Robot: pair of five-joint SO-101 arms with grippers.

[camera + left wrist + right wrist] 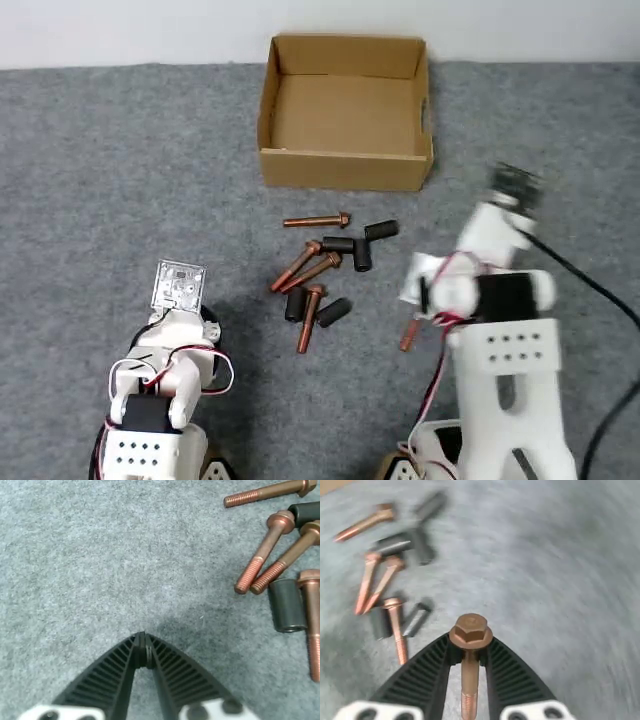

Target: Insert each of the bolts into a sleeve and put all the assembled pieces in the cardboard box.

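Observation:
A copper bolt [470, 635] is clamped head-up between the fingers of my right gripper [470, 647]; from above it hangs over the carpet to the right of the pile, bolt [408, 335]. My left gripper [142, 642] is shut with nothing in it, low over bare carpet left of the pile. Several loose copper bolts [316, 219] [260, 552] and black sleeves [362, 255] [286, 605] lie mixed in the middle. The open cardboard box [345, 168] stands behind them with nothing inside.
Grey carpet covers the table. The left arm [170, 345] stands at the front left and the right arm [500, 300] at the front right, its black cable [590, 285] trailing off to the right. A white wall runs behind the box.

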